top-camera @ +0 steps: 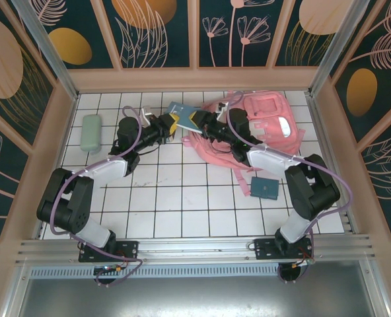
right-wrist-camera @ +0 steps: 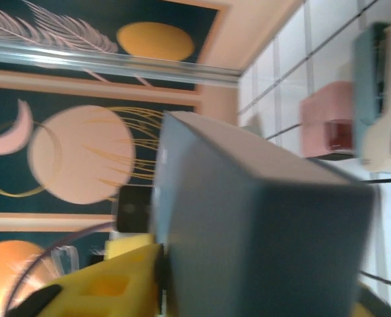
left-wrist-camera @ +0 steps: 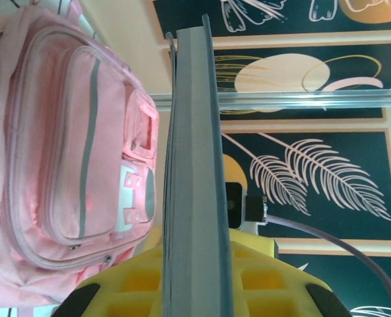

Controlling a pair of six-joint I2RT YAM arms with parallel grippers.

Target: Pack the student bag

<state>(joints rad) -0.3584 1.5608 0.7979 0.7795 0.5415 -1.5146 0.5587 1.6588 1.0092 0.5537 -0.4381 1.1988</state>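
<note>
The left gripper [top-camera: 172,123] clamps a grey-blue book [top-camera: 181,111] just left of the pink bag [top-camera: 269,124], which lies far right, while the right gripper [top-camera: 197,120] meets the book's other end, its jaws too blurred to tell.

A pale green pouch [top-camera: 91,132], perhaps a pencil case, lies left on the tiled table [top-camera: 182,198], a teal notebook [top-camera: 265,188] right, a grey-blue book [top-camera: 181,111] between, farther back.

White grid-tiled floor [top-camera: 182,198] enclosed by dark teal walls [top-camera: 159,46] painted with pink leaves and orange discs.
</note>
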